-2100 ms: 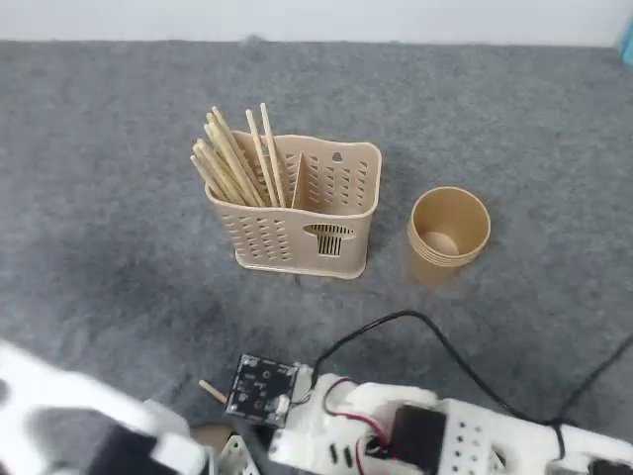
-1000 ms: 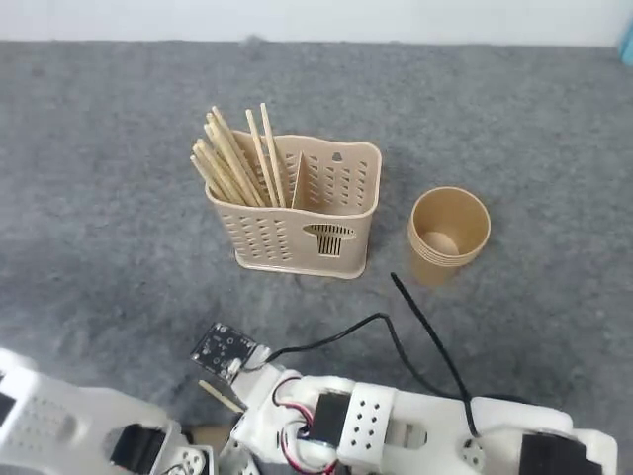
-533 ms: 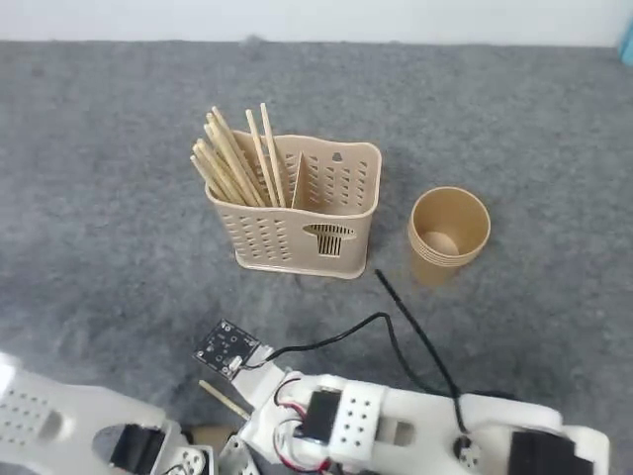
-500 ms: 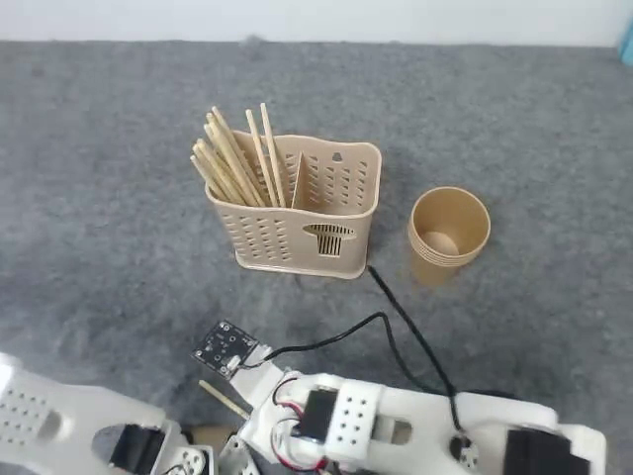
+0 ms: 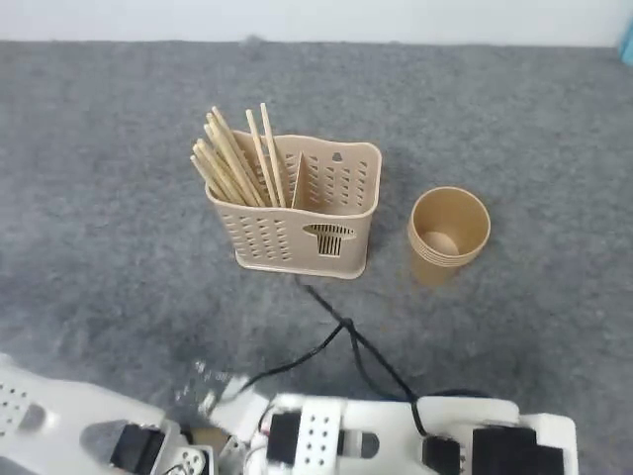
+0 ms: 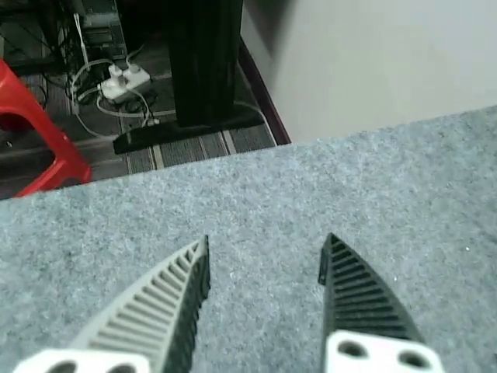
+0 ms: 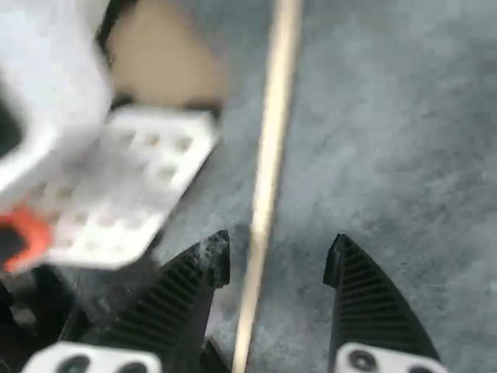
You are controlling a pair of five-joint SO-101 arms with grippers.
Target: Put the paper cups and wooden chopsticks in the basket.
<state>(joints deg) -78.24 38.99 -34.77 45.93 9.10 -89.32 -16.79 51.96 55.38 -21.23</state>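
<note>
R claw (image 7: 279,249) spread wide, one loose chopstick (image 7: 272,140) on the carpet (image 7: 404,116) btwn its jaws. L claw (image 6: 266,247) wide too, over carpet. Farther off: basket (image 5: 272,237) w/ chopsticks (image 5: 232,158) inside; cups (image 5: 450,233) stacked just beside it.

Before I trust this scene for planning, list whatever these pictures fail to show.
Chopstick on the mat: both ends cut off by the right wrist view's edges; blur hides whether the right gripper touches it.
Paper cups: high view, nested rims too fine to count.
Basket: its wall hides the cup-side compartment's floor, high view.
</note>
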